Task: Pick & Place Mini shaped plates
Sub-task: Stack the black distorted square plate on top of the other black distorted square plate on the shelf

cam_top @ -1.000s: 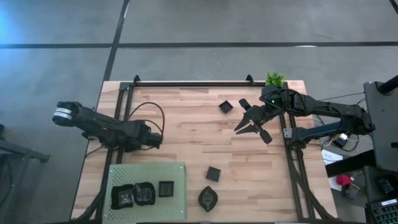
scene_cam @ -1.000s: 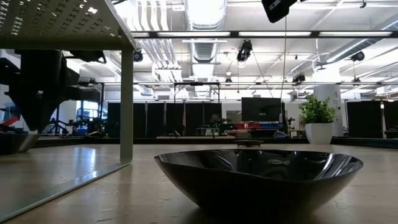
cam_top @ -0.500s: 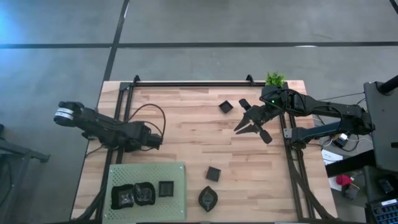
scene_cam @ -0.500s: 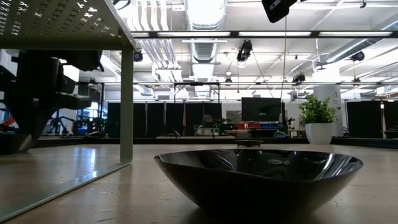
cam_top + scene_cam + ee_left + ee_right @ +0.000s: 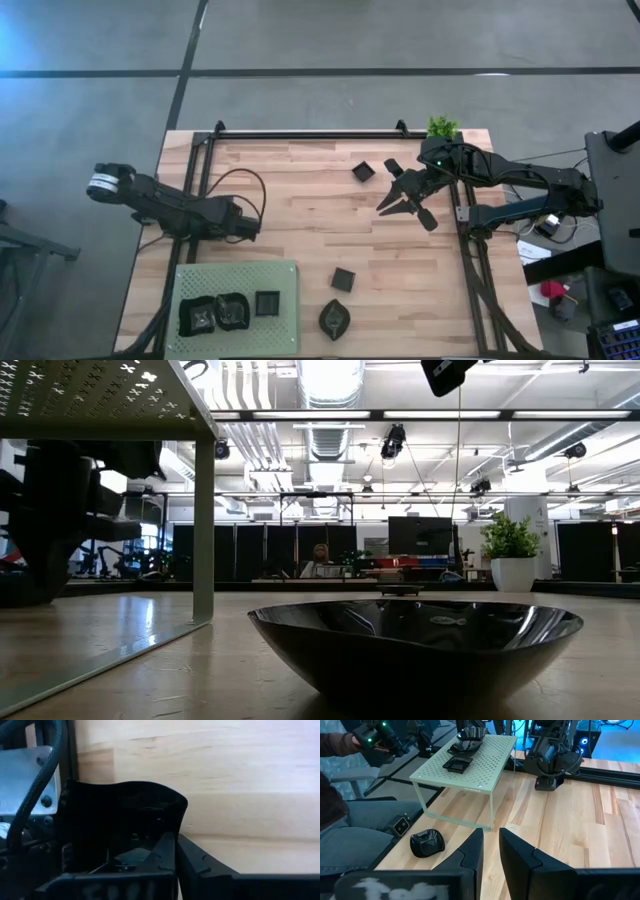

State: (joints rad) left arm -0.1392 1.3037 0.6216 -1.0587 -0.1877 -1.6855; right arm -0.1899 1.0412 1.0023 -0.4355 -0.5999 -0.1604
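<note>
Clenched tight now at the left gripper [image 5: 250,224], slightly open a second ago; parked at the 9 o'clock edge of the table [image 5: 300,200], with a slight shift of its arm as well. Cannot tell from its wrist view whether the dark shape beside the fingers is a plate. Also new: a person far off in the room behind, in the low view.

Over at 2 o'clock, the right gripper [image 5: 490,832], fingers a narrow gap apart with nothing between them, hanging above bare wood.

Three small black plates on the raised green mat [image 5: 240,275] at 7 o'clock: two rounded ones [image 5: 197,315] [image 5: 233,310] touching, a square one [image 5: 267,302] just beside them. Three more loose on the wood: a square plate [image 5: 363,171] at 12 to 1 o'clock, near the right gripper; another square plate [image 5: 343,279] at 5 to 6 o'clock; a leaf plate [image 5: 334,318] at 6 o'clock by the near edge, just off the mat's corner.

Judging by the glossy, mirror-like skin of the leaf plate in the low view: hard, stiff, light and slippery, probably chippable if dropped. Best taken across a rim, one finger inside the bowl and one outside, or across two straight sides on the square ones. Gentle squeeze only; likely to squirt out sideways under a hard pinch on the curved underside.
</note>
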